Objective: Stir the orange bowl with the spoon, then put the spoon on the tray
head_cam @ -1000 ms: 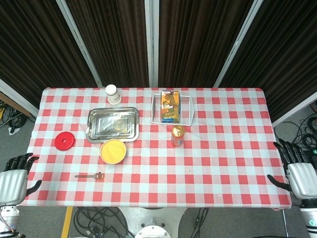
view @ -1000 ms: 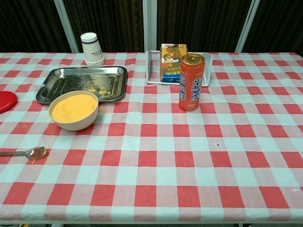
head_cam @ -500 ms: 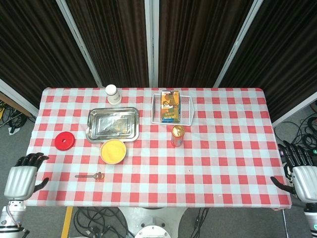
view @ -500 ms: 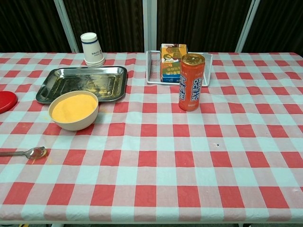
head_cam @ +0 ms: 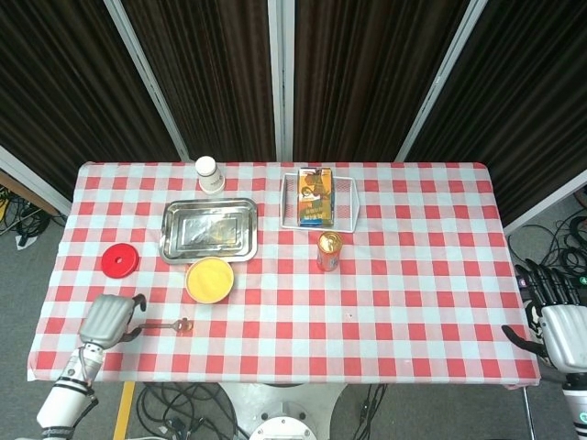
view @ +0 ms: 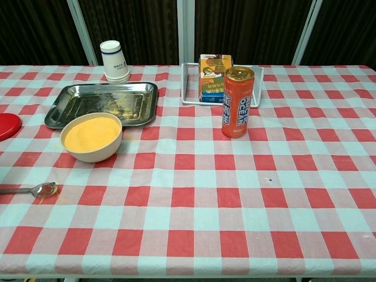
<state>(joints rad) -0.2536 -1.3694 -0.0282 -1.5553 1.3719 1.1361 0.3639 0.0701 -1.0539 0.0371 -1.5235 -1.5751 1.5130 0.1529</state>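
The spoon (head_cam: 166, 324) lies flat on the checked cloth near the table's front left, its handle pointing left; the chest view shows the spoon (view: 33, 189) at the left edge. The orange bowl (head_cam: 209, 280), cream outside with orange filling, stands just behind it, also seen as the bowl (view: 92, 136) in the chest view. The steel tray (head_cam: 178, 240) lies behind the bowl. My left hand (head_cam: 110, 319) hovers over the table just left of the spoon's handle end, fingers apart, holding nothing. My right hand (head_cam: 559, 324) hangs off the table's right edge, fingers spread.
A red lid (head_cam: 119, 260) lies left of the tray. A white paper cup (head_cam: 210, 174) stands behind the tray. A wire basket (head_cam: 345, 203) holding a carton sits at the back centre, with an orange can (head_cam: 329, 250) in front of it.
My left hand has swung in from off the table's left edge to just beside the spoon's handle. The right hand has barely shifted. The spoon has not moved.
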